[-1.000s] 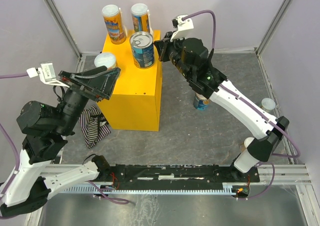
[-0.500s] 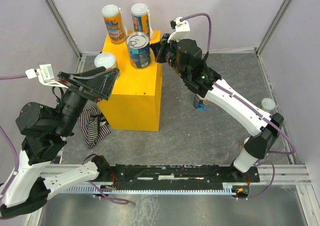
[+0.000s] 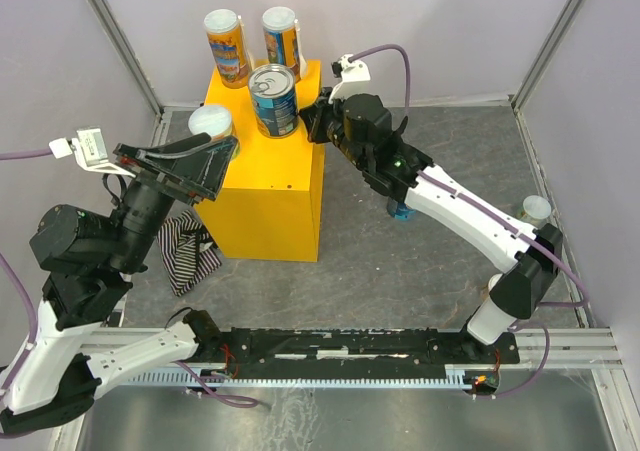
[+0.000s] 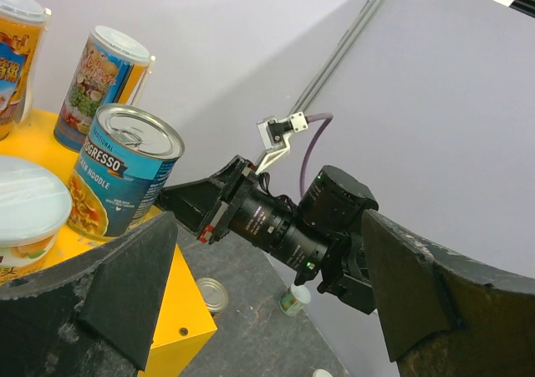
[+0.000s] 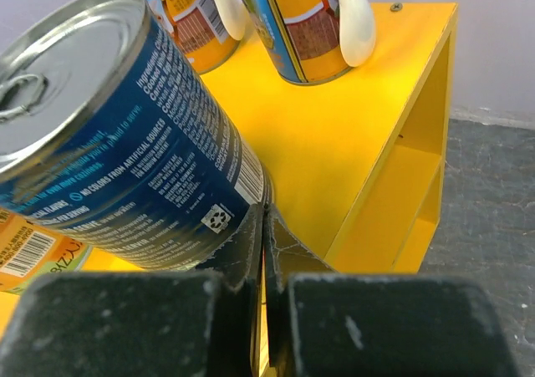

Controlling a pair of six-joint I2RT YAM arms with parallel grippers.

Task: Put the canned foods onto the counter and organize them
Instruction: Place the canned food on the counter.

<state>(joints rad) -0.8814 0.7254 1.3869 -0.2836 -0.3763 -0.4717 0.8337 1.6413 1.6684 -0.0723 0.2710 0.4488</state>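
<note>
A blue-labelled can [image 3: 274, 99] with a silver pull-tab top stands on the yellow counter [image 3: 270, 186]. My right gripper [image 3: 308, 119] is shut, its tips pressed against the lower side of the blue can [image 5: 117, 143], with nothing between the fingers [image 5: 251, 235]. Two orange-labelled cans [image 3: 227, 46] [image 3: 283, 36] stand at the counter's far edge. A white-lidded can [image 3: 211, 123] sits at its left edge. My left gripper [image 3: 215, 156] hovers open and empty just beside that can. Another can [image 3: 402, 209] stands on the floor, mostly hidden under my right arm.
A striped cloth [image 3: 188, 251] lies on the floor left of the counter, under my left arm. A small white-lidded can [image 3: 536, 209] stands by the right wall, and another [image 3: 497, 286] near my right arm's base. Pale lavender walls enclose the floor on three sides.
My shut right gripper has moved left and pushed the blue can leftward across the counter top. The left arm has stayed still.
</note>
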